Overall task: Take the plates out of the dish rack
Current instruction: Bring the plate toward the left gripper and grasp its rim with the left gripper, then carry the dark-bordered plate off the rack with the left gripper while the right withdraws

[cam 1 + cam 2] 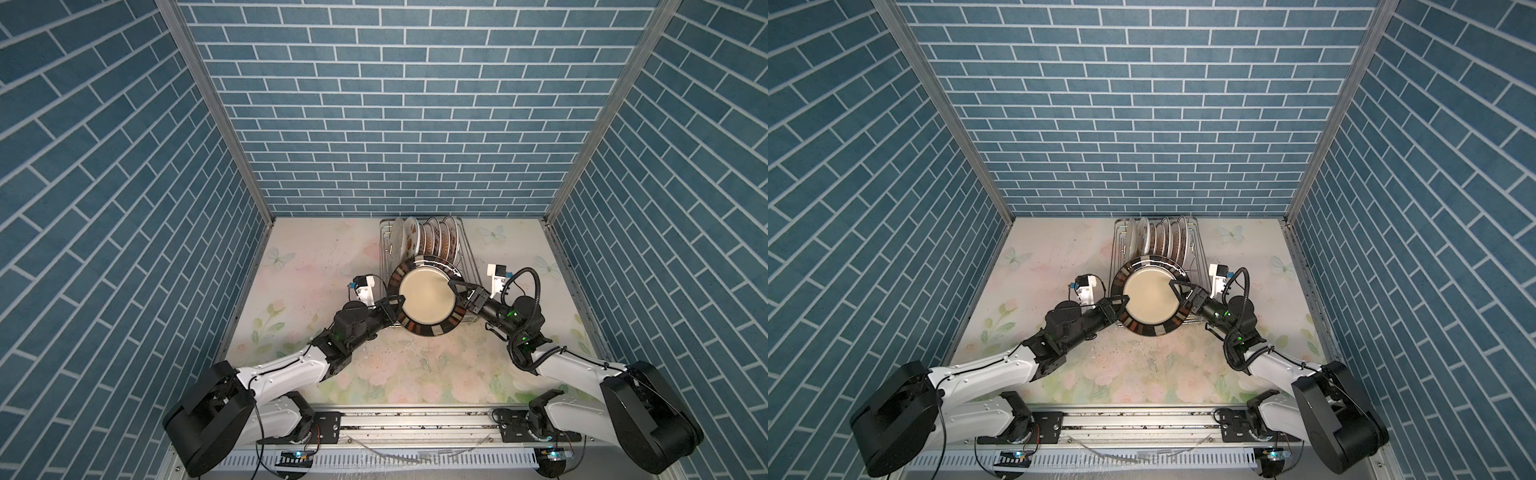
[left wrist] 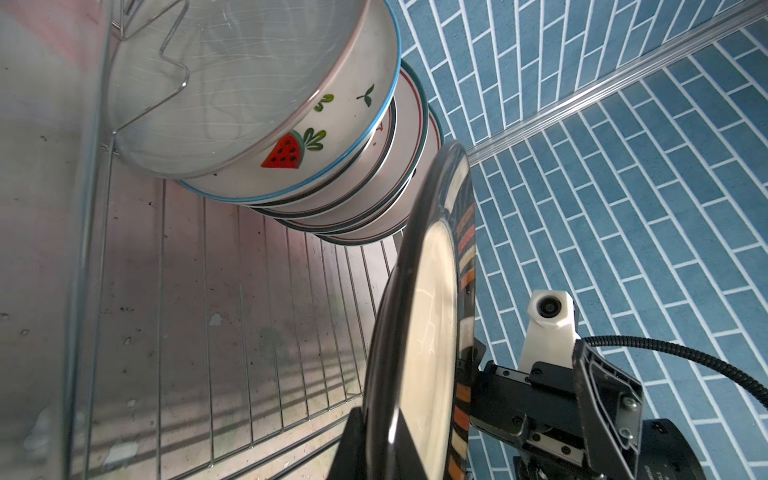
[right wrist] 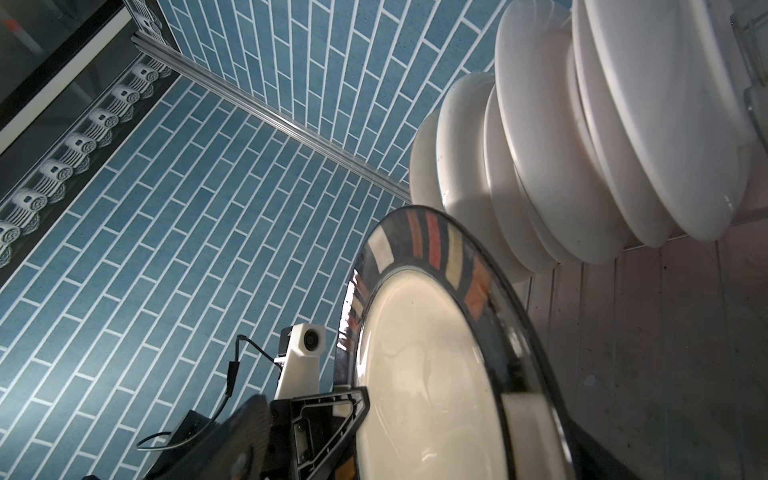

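left claw: pinches one rim of the dark-rimmed plate, which lies face up.
right claw: fingers spread, straddling the opposite rim; I judge it carries no load.
plate position: it spans from claw to claw, above the near end of the dish rack.
upright plates: they stand just beyond both fingertips.
my plan: draw the right claw straight back, then swing left slowly toward bare table outboard of the left claw.
risk: a one-sided pinch may let the plate sag.
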`<state>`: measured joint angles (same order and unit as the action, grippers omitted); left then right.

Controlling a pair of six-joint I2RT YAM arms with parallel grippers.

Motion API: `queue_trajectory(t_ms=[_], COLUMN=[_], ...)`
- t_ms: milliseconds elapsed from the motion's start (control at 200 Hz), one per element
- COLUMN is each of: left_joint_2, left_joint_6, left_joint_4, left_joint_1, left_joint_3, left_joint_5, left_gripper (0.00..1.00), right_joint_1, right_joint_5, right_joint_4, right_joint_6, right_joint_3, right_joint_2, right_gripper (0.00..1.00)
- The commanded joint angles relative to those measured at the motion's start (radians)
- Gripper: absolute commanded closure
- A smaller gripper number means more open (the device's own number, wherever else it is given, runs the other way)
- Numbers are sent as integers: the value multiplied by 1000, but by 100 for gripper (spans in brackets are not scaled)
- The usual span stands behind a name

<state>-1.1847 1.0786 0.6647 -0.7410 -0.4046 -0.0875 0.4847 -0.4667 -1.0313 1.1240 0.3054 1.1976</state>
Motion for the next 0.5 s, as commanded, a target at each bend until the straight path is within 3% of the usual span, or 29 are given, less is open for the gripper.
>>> queue_trajectory(t_ms=[0,350,490], left_joint_2=[52,88,57], left_joint_6=[53,112,175], left_joint_4=[157,152,268], left_joint_1=[34,87,143], left_joint_3=[0,21,45], left_joint_5=[-30,-92,-173], left_gripper=[100,100,100], right_joint_1=[5,7,10], right_joint_5=[2,5,-5], right_joint_4=[-10,-13,-10], right_joint_6=[-43,-45,-45], right_joint_3=[54,67,83], right_joint_2=[-29,-1,12], right_gripper=[4,4,5])
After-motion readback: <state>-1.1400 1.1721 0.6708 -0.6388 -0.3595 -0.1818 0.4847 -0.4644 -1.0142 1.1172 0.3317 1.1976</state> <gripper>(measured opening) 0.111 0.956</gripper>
